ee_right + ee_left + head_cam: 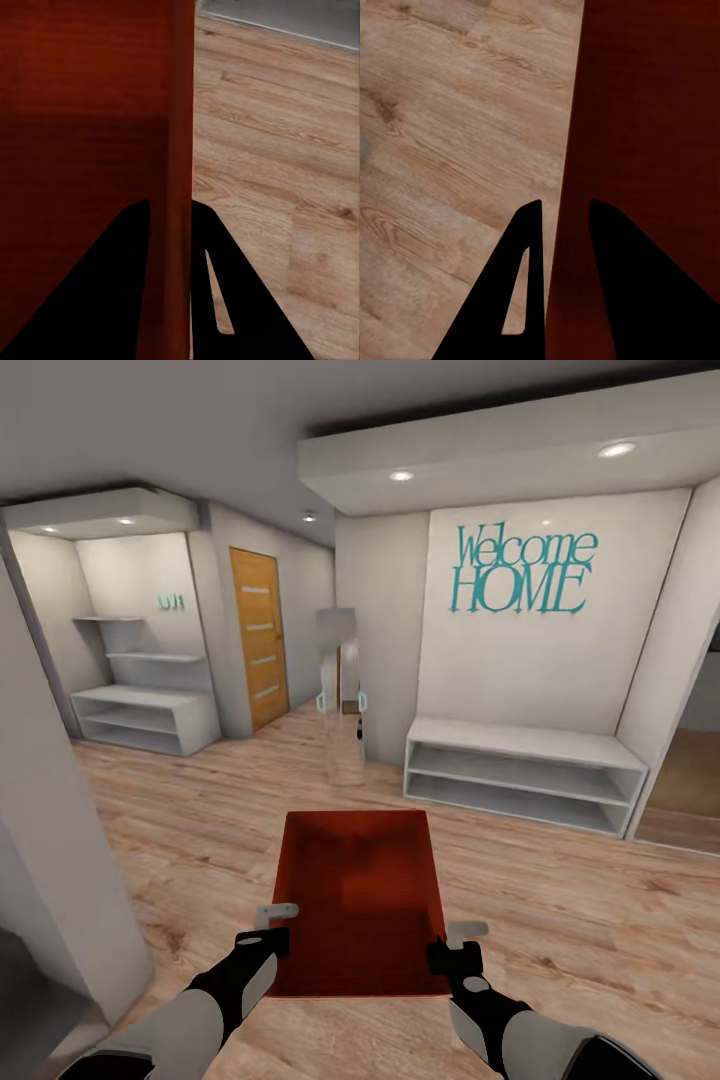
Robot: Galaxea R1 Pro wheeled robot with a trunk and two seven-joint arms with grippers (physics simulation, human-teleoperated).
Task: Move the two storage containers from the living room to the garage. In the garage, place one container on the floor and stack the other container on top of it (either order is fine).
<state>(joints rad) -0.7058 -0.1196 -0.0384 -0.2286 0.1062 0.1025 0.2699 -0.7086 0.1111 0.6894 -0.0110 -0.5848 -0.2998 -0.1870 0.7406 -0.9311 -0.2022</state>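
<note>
One orange-red lidless storage container (355,900) is held low in front of me over light wood-plank flooring, its open top facing up. My left gripper (272,925) is shut on its left wall near the near corner. In the left wrist view the left gripper (564,217) pinches the thin wall of the container (652,112) between its dark fingers. My right gripper (460,943) is shut on the right wall, and in the right wrist view the right gripper (171,214) straddles the wall of the container (82,112). The garage and its floor are out of view.
A white low shelf bench (525,770) stands ahead on the right under a "Welcome HOME" sign (520,570). An orange-wood door (258,635) and a white shelving alcove (140,710) lie ahead on the left. A grey wall corner (50,840) is close on my left.
</note>
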